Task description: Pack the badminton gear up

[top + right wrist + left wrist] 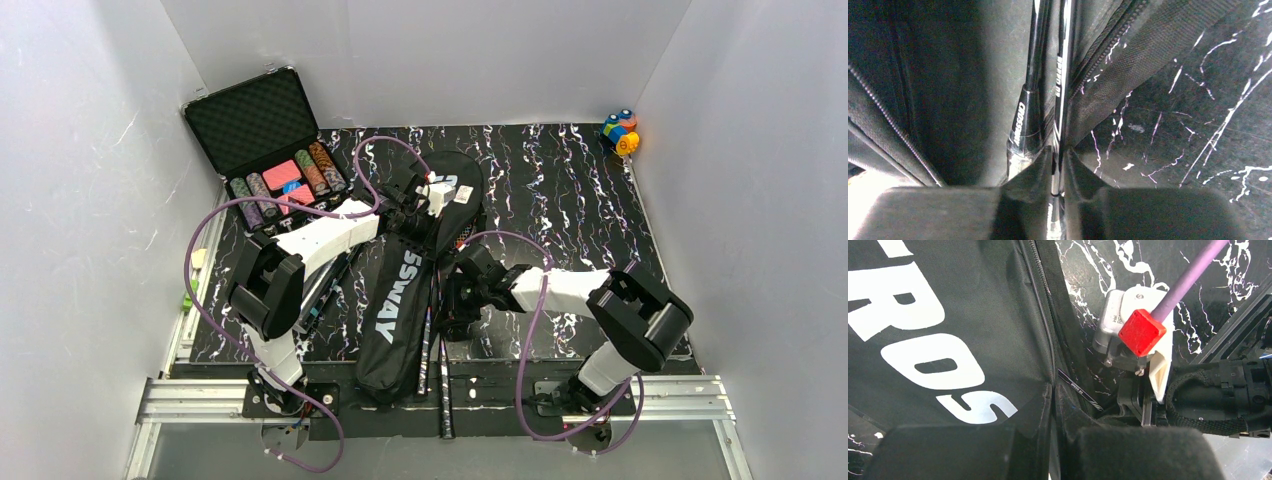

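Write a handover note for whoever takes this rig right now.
Left gripper: shut, pinching the bag at its zipper edge.
Right gripper: shut on a racket shaft at the bag's opening.
Done: two shafts run into the open bag.
Left: the handles stick out towards the bases; push them in, then zip.
Shuttlecocks and tube: not made out in any view.
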